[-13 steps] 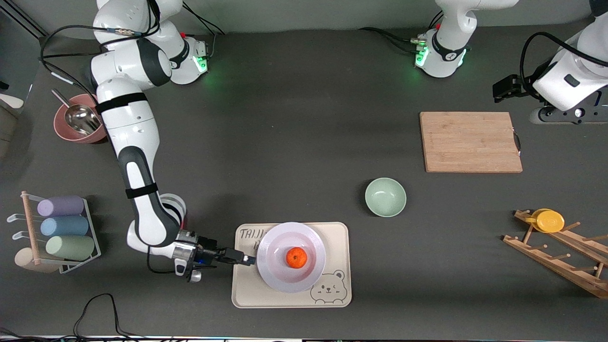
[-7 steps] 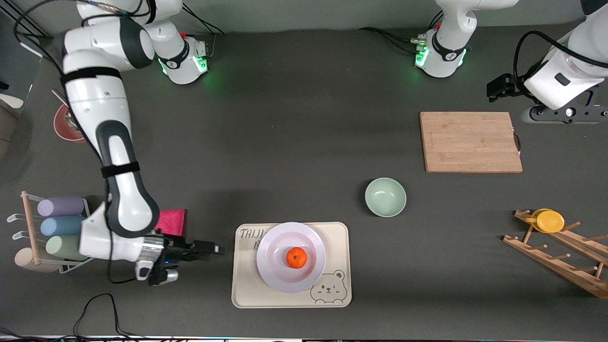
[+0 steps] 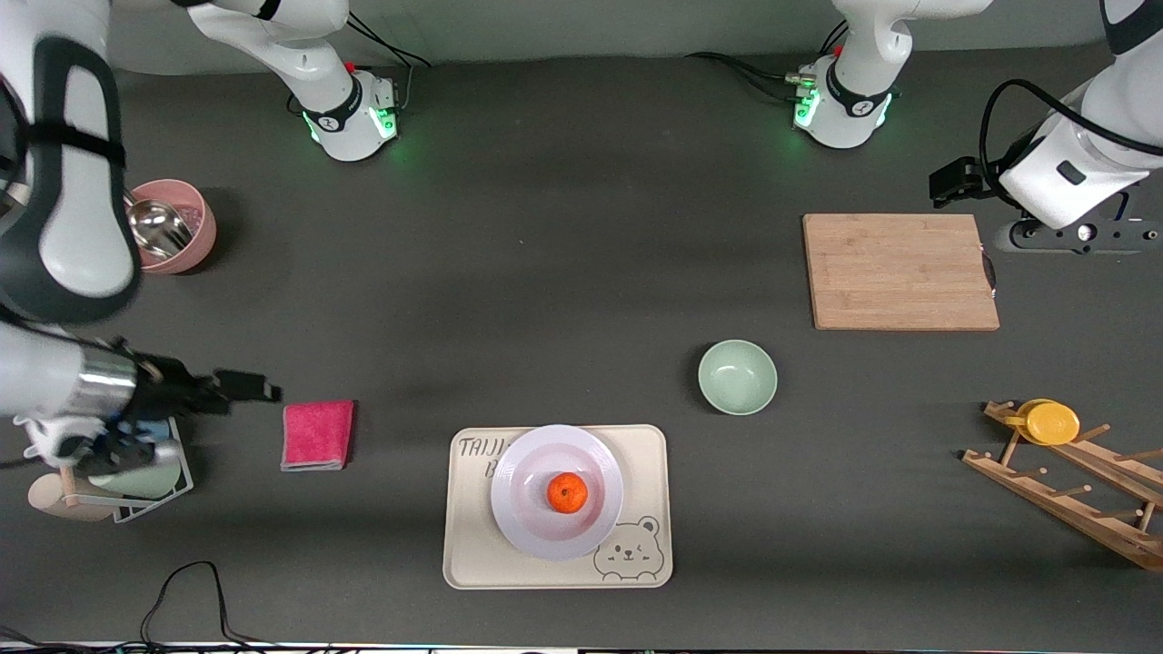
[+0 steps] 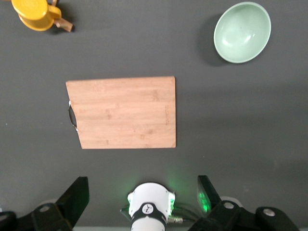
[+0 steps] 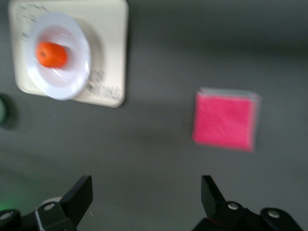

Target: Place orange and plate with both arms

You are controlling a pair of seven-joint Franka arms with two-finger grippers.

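The orange (image 3: 567, 492) sits in the middle of the plate (image 3: 530, 514), and the plate rests on the cream bear tray (image 3: 472, 554), which serves as the landmark here. The pale green bowl (image 3: 737, 377) stands on the worktop (image 3: 563, 272) farther from the front camera than the tray, toward the left arm's end; the wooden cutting board (image 3: 899, 271) lies farther still in that direction. A pink cloth (image 3: 316, 435) lies near the tray, toward the right arm's end. The right tool (image 3: 259, 389) hangs in the air over the worktop just beside the cloth, well apart from the tray, its fingers (image 5: 79, 195) spread wide and empty. The left tool (image 3: 949, 177) is up near the cutting board's corner, fingers (image 4: 74, 195) also wide, holding nothing.
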